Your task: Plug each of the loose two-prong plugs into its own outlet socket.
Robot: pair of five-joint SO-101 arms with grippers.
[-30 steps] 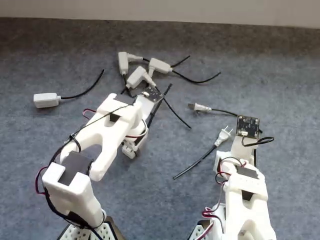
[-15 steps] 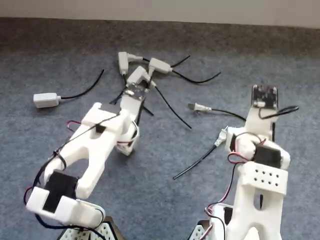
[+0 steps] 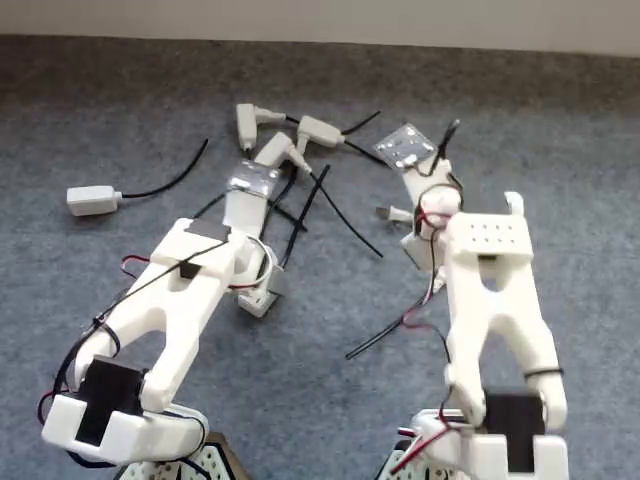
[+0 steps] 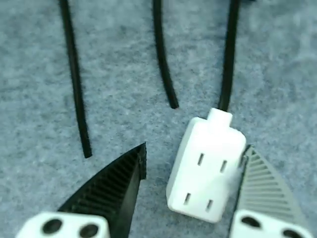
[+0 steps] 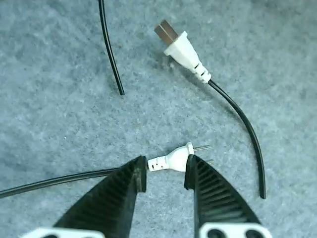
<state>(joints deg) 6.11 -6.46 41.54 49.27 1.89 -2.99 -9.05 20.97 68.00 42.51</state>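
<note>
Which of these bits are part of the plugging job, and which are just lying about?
Belong: plug; second plug; clustered sockets; lone socket; their black cords.
Just lying about: grey carpet; pale wall strip behind.

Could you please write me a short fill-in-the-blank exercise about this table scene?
1. The left gripper stands ___ around a socket.
2. The right gripper straddles a white ___.
3. The cords are coloured ___.
Missing words: open; plug; black.
</note>
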